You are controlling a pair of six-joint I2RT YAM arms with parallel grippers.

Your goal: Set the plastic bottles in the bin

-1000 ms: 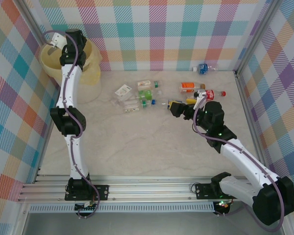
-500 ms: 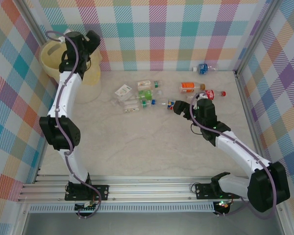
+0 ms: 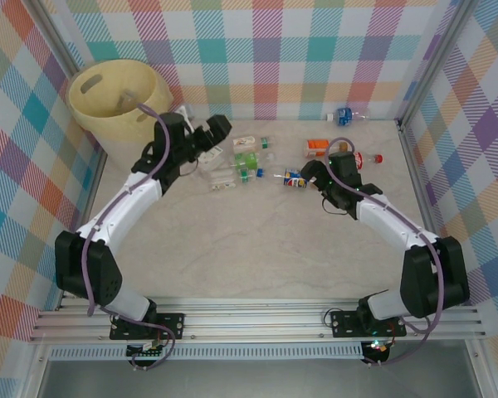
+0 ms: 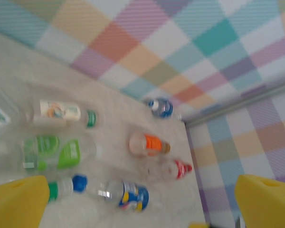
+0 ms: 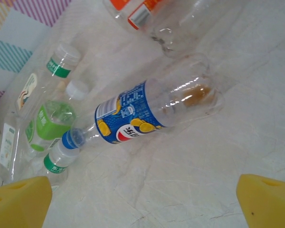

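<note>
Plastic bottles (image 3: 247, 162) loose on the table (image 3: 249, 249), both grippers empty-handed.
Your blue-labelled bottle (image 5: 133, 118) lies on its side just ahead of the right gripper (image 3: 313, 174), jaws spread wide; the left gripper (image 3: 209, 134) hovers over the central cluster, jaws wide too. The yellow bin (image 3: 108, 124) sits far left.

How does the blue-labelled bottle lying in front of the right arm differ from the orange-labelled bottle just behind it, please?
The blue-labelled bottle has a blue, yellow and red label; the orange-labelled bottle has an orange one. The blue-labelled bottle has a blue cap; the orange-labelled bottle's cap looks brownish. The blue-labelled bottle lies nearer the arms' bases, the orange-labelled bottle farther back. Both are clear plastic, lie on their sides on the table, and are not held.
</note>
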